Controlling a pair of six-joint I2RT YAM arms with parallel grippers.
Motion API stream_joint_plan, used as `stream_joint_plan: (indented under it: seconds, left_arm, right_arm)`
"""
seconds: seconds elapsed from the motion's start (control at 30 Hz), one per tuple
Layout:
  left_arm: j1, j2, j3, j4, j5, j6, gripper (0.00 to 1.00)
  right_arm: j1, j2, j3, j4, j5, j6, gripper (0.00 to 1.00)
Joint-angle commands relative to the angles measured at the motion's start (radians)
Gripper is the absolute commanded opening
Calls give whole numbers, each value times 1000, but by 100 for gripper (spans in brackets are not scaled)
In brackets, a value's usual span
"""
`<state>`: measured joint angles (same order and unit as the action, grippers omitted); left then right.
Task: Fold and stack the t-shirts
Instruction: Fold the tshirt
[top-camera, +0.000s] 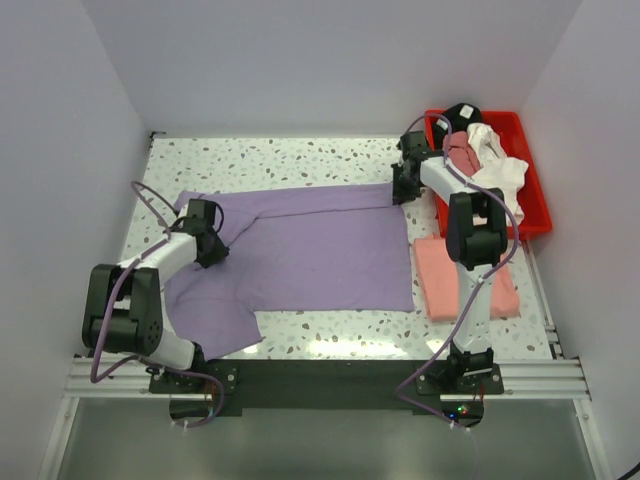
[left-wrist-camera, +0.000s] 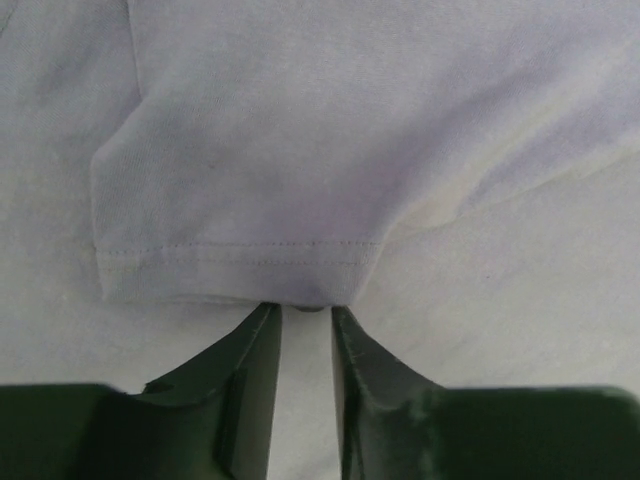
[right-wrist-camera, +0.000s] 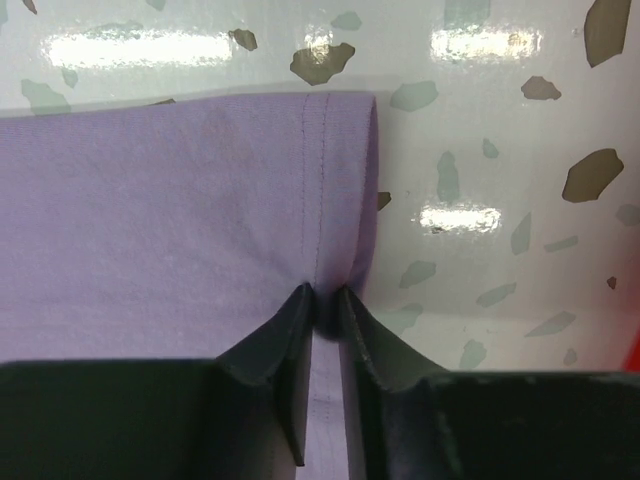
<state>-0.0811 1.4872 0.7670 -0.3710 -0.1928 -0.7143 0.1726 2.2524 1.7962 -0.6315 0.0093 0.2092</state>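
Note:
A lavender-purple t-shirt (top-camera: 320, 245) lies spread flat on the speckled table. My left gripper (top-camera: 211, 248) is at its left side. In the left wrist view the left gripper (left-wrist-camera: 305, 308) is closing on a stitched sleeve hem of the lavender shirt (left-wrist-camera: 300, 150). My right gripper (top-camera: 399, 193) is at the shirt's far right corner. In the right wrist view the right gripper (right-wrist-camera: 322, 296) is shut on the hemmed edge of the shirt (right-wrist-camera: 180, 210). A folded salmon-pink t-shirt (top-camera: 440, 275) lies at the right, partly under the right arm.
A red plastic bin (top-camera: 535, 195) stands at the back right and holds a white shirt (top-camera: 500, 165), a dusty-rose shirt (top-camera: 461, 150) and a black shirt (top-camera: 462, 113). White walls close in on three sides. Bare speckled table (right-wrist-camera: 500, 200) shows beside the right hem.

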Motion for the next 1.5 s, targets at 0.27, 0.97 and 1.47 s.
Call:
stream_joint_plan:
  seconds: [0.27, 0.97, 1.47]
  left_arm:
    - [-6, -5, 52, 7, -43, 18, 0]
    - [-5, -79, 133, -71, -148, -17, 0]
    - [-5, -84, 166, -65, -152, -19, 0]
  right_arm:
    - [4, -76, -14, 6, -20, 25, 0]
    - [5, -159, 6, -108, -39, 18, 0]
    - [5, -19, 101, -146, -17, -8, 9]
